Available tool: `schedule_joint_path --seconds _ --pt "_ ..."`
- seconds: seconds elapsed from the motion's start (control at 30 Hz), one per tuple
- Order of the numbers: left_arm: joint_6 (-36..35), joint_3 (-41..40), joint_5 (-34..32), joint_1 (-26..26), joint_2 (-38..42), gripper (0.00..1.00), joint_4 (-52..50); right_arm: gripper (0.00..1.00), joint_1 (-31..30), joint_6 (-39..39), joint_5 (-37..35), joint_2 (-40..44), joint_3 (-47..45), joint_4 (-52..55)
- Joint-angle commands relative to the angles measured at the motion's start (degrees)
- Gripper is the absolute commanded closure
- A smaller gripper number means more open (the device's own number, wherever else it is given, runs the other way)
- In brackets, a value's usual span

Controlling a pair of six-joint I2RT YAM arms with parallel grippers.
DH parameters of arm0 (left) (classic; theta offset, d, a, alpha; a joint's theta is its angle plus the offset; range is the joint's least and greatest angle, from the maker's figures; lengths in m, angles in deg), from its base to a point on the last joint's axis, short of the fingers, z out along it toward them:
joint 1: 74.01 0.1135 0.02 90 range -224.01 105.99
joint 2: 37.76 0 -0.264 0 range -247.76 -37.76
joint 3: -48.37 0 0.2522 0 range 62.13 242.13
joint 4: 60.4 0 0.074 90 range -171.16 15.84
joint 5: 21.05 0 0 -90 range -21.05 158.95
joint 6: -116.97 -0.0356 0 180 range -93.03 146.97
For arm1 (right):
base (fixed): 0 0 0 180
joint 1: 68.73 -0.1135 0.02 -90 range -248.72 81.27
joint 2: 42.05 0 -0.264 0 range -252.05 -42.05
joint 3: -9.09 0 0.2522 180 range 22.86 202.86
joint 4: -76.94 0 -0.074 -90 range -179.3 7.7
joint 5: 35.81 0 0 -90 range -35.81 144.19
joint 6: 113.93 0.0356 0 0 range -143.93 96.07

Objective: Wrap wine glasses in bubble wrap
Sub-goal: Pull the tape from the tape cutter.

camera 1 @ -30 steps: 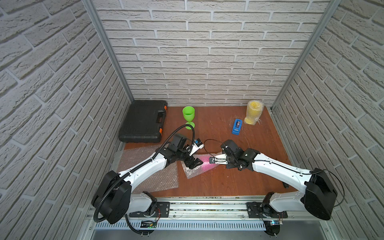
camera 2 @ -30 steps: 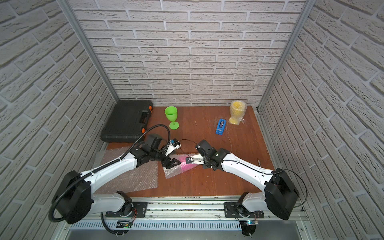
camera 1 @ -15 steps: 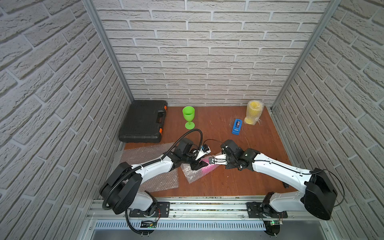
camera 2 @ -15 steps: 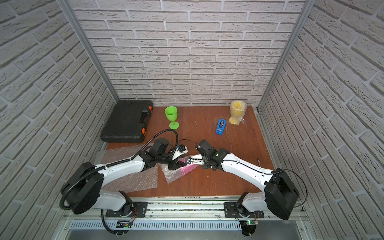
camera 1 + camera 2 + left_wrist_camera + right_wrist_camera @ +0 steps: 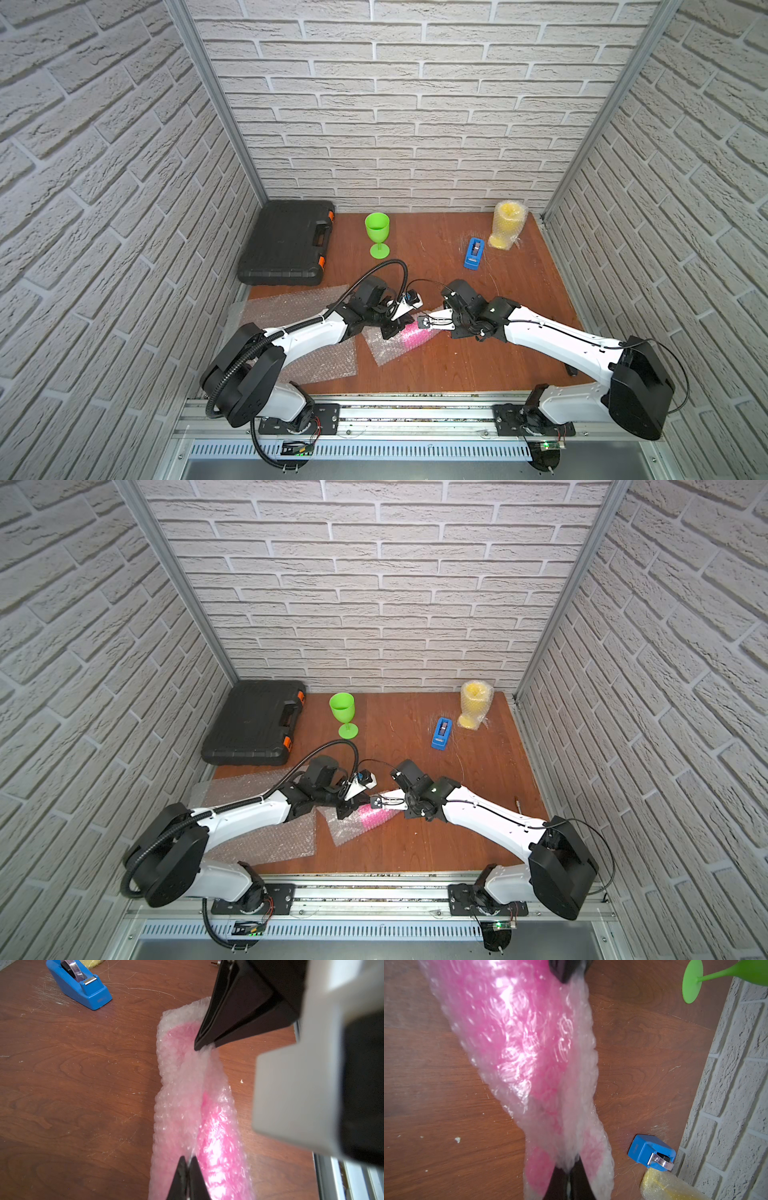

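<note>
Showed, at lower centre in both top views, the pink goblet point(image 5: 412, 334) on its side, rolled in bubble wrap point(image 5: 384, 352), with a loose flap of that wrap spread over the desk point(image 5: 457, 365) toward the lower left. Could not tell from any view whether the wrapped bundle rested on the desk.

Showed both arms reaching in from the bottom edge and meeting over the bundle. Caught the left hand point(image 5: 188, 1165) clenched on the raised seam of the wrap at the goblet's wider end, fingertips pressed together with film pinched between. Caught the right hand point(image 5: 204, 1046) likewise clenched on the same seam at the narrower, foot end, facing the left hand along the length of the bundle.

Placed the green goblet point(image 5: 377, 232) upright and bare at upper centre-left of the desk, just right of the black case point(image 5: 291, 243). Placed the yellow goblet point(image 5: 507, 226) upright in its own wrap at the upper right corner, with the blue tape dispenser point(image 5: 473, 253) just beside it to the lower left. Showed the spare sheets point(image 5: 291, 307) lying flat at lower left, partly beneath the left arm.
</note>
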Motion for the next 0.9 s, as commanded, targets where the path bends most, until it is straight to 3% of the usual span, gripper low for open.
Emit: schedule_joint_path --seconds 0.0,0.07,0.13,0.2,0.33,0.43,0.53,0.63,0.73,0.87 --pt "-1.37 0.42 0.61 -0.36 -1.3 0.95 -2.63 0.79 0.25 1.32 3.47 3.93 0.12 -1.06" --pt "-1.76 0.53 0.73 -0.39 -1.3 0.95 -2.91 0.61 1.13 2.17 6.22 6.19 0.41 -0.25" --pt "-1.93 0.78 0.78 -0.42 -1.45 0.95 -3.15 0.52 2.76 3.31 10.31 8.07 1.2 1.1" --pt "-2.2 0.94 1.18 -0.41 -1.65 0.95 -3.6 0.5 5.19 5.34 14.76 9.99 1.77 1.04" --pt "-2.57 1.21 1.72 -0.4 -1.96 0.95 -3.92 0.53 13.63 13.97 25.2 10.35 4.36 -2.06" --pt "-3.06 1.66 1.75 -0.47 -2.11 0.95 -4.92 0.49 20.77 27.02 29.42 6.01 7.49 -6.17" --pt "-3.28 1.92 1.8 -0.4 -2.09 0.95 -5.38 0.54 25.91 40.05 32.23 -0.95 11.61 -9.11" --pt "-3.37 1.84 1.71 -0.4 -2.07 0.95 -5.53 0.58 30.22 54.11 32.88 -7.69 16.0 -11.57" --pt "-3.45 1.94 1.79 -0.36 -2.17 0.95 -5.87 0.64 33.79 64.86 29.32 -15.03 23.82 -6.11" --pt "-3.42 1.87 1.81 -0.4 -2.39 0.95 -6.31 0.67 37.11 70.15 29.14 -23.45 31.82 0.21"
